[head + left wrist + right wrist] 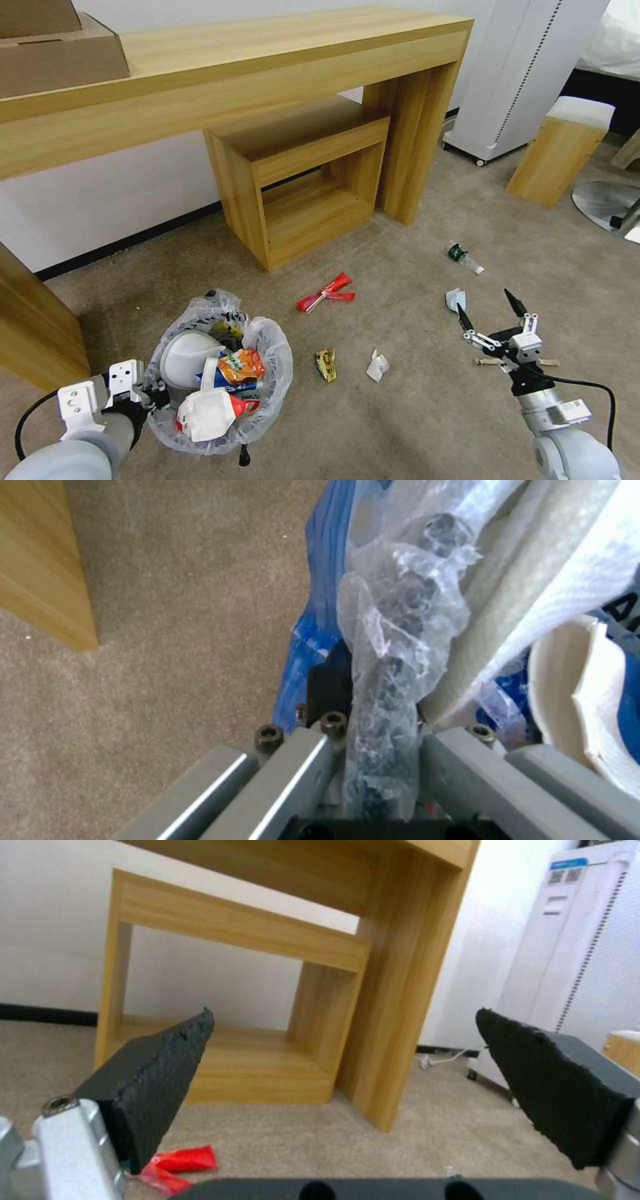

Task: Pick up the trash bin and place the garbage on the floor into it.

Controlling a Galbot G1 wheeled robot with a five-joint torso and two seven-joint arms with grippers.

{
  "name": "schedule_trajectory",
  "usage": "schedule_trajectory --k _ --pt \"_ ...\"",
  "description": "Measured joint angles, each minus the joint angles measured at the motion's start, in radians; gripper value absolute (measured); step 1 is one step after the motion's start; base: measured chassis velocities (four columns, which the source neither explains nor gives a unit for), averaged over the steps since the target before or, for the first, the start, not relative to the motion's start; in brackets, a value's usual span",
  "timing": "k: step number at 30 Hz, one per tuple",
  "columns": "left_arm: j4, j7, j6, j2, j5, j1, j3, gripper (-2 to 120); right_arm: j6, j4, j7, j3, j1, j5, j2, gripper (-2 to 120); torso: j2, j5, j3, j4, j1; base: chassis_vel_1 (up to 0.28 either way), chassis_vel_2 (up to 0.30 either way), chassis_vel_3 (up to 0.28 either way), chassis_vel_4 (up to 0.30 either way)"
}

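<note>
A furnished room like a hotel room or bedroom: beige carpeted floor (413, 427), a long wooden counter (267, 60) against a white wall beyond the right gripper's open jaws, a wooden cube shelf (300, 187) under it, a white-cushioned wooden stool (560, 160), white bedding (617, 33) at the far corner.

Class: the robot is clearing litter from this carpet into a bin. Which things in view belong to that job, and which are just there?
Job: trash bin held at its rim by the left hand; open right hand; red wrappers; bottle; crumpled paper; yellow packet.

Just there: desk; cardboard boxes; wooden stool.

bagged trash bin (220, 373) full; litter (326, 294) scattered
</note>
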Motion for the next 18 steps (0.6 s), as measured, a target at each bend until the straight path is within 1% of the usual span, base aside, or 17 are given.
schedule_trajectory --k 11,18 --pt "-0.003 0.012 0.0 -0.021 0.029 0.013 0.002 0 0.012 -0.028 -0.006 -0.037 0.027 -0.009 -0.003 100 0.0 0.0 0.0 0.0 0.0 0.0 0.0 0.0 0.0" --pt "0.009 0.016 0.0 -0.024 0.035 0.004 0.01 0 0.021 -0.055 -0.016 -0.055 0.047 -0.007 -0.003 100 0.0 -0.0001 0.0 -0.0001 0.0 -0.058 0.056 0.055 -0.073"
